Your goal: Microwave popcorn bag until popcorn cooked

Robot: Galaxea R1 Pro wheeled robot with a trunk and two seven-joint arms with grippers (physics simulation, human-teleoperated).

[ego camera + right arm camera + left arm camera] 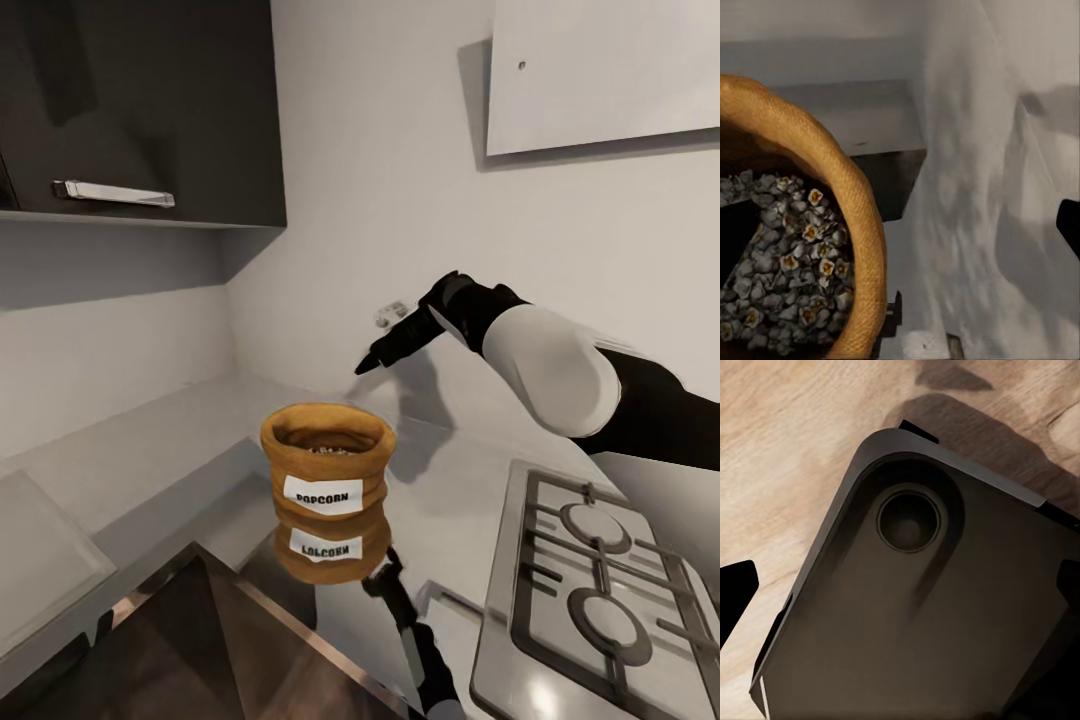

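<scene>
Head view: right hand (pixel 385 352), grip unclear, hovers above the popcorn bag (pixel 327 462).

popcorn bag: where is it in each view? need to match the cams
Head view: the squat tan-brown burlap popcorn bag with a white POPCORN label stands lower centre on the shiny steel countertop, left of the gas hob.
Right wrist view: its rolled rim and speckled kernels sit at the left.
Left wrist view: not in it.
Shared landmark: the rolled rim.

You've got open countertop (pixel 450 500) all round the popcorn bag (pixel 328 462); gas hob (pixel 600 590) sits just right of it, wall behind, dark cabinet (pixel 140 110) well up top-left.
</scene>
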